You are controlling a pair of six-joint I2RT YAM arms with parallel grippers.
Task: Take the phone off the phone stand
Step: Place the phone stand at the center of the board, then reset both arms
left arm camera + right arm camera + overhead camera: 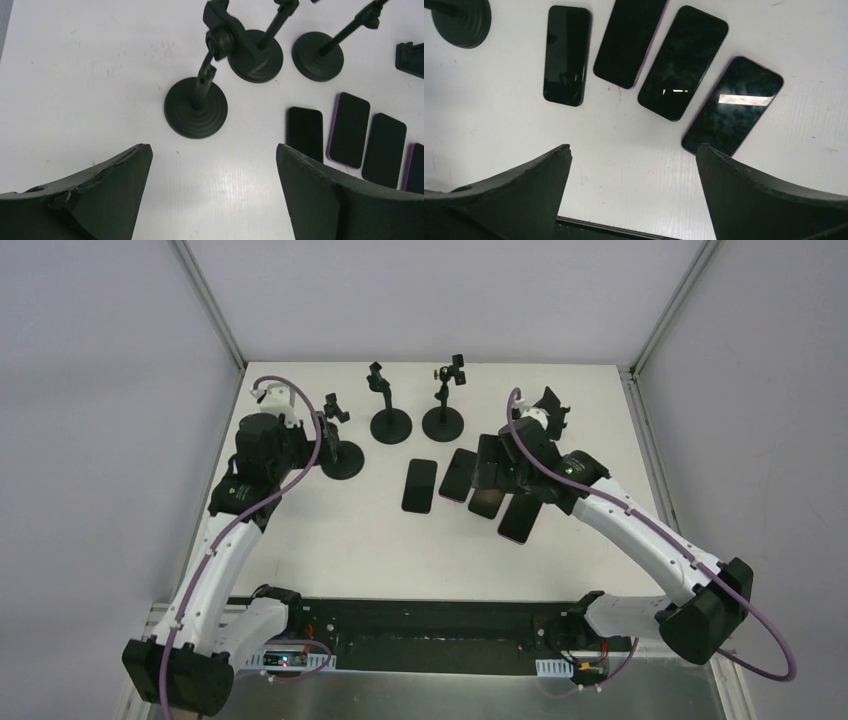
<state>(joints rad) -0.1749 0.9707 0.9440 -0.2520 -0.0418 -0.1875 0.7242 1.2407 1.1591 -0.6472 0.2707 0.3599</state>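
Left gripper [212, 148] and right gripper [634, 148]: spread wide, pinching nothing. Four phones [681, 62] flat on table [340, 540], side by side, apart from three bare phone stands [196, 107]. Looks finished, barring arm withdrawal.

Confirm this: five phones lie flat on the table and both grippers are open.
Not five: four phones lie flat on the table, as the right wrist view shows. The left gripper and right gripper are open.
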